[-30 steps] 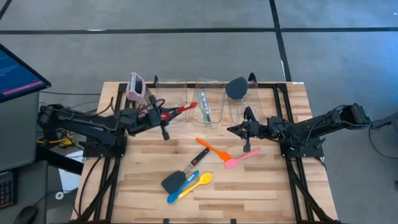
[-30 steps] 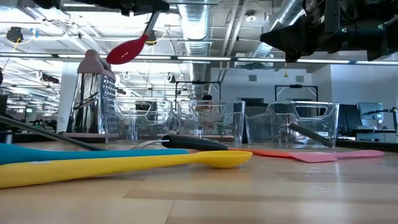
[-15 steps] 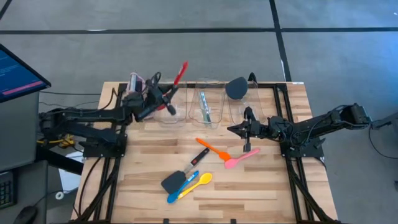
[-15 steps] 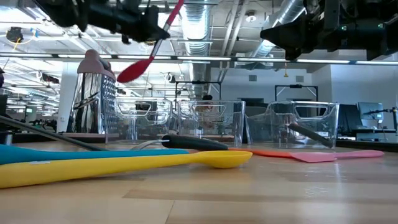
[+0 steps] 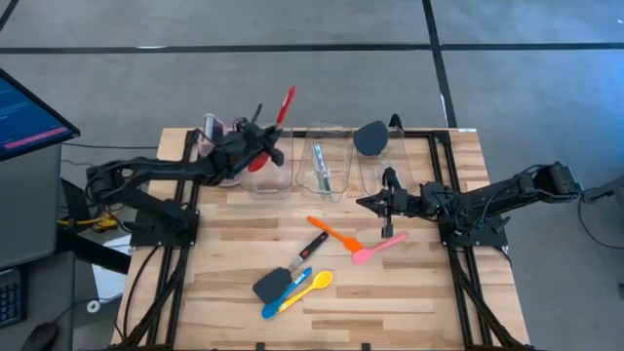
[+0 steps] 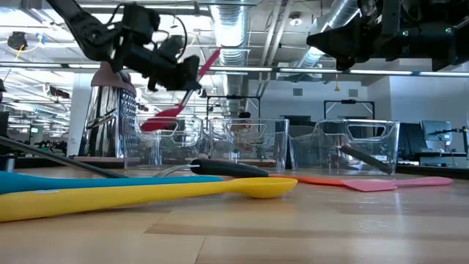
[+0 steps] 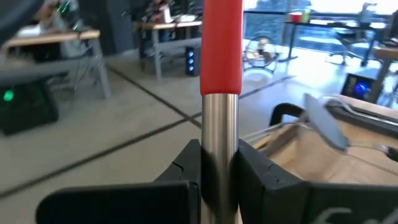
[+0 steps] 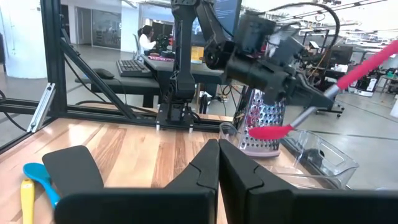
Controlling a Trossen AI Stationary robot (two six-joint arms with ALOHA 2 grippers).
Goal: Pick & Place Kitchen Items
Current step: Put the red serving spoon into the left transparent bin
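Observation:
My left gripper (image 5: pixel 261 153) is shut on a red spoon with a metal shaft. It hovers over the left clear bin (image 5: pixel 265 178) at the table's far edge. The spoon's red bowl (image 6: pixel 165 117) is lowest, near the bin's rim, and its red handle (image 5: pixel 286 104) slants upward. My right gripper (image 5: pixel 363 202) waits shut above the table's right half, pointing left and touching nothing. On the wood lie an orange spatula (image 5: pixel 336 234), a pink spatula (image 5: pixel 376 249), a black spatula (image 5: pixel 272 284), a blue spoon (image 5: pixel 283 297) and a yellow spoon (image 5: pixel 310 285). My left gripper pinches the spoon's bare metal shaft (image 7: pixel 221 146) between its two fingers, just below the red handle (image 7: pixel 221 43). The fingers lie across the shaft. The spoon is lifted clear and steeply tilted, bowl (image 8: pixel 270 130) down and handle up.
Three clear bins stand along the far edge. The middle bin (image 5: pixel 327 175) holds a clear-teal tool (image 5: pixel 320 166) and the right bin (image 5: pixel 382 168) holds a black spatula (image 5: pixel 370 136). A pink-topped metal grater (image 5: pixel 213 136) stands left of the bins. A monitor (image 5: pixel 29 112) sits off the table's left.
My left gripper has moved toward the far edge and down over the left bin, turning as it went. The red spoon has swung round, its handle now toward the far edge, and its bowl has sunk to the bin's rim. It has stayed shut on the spoon.

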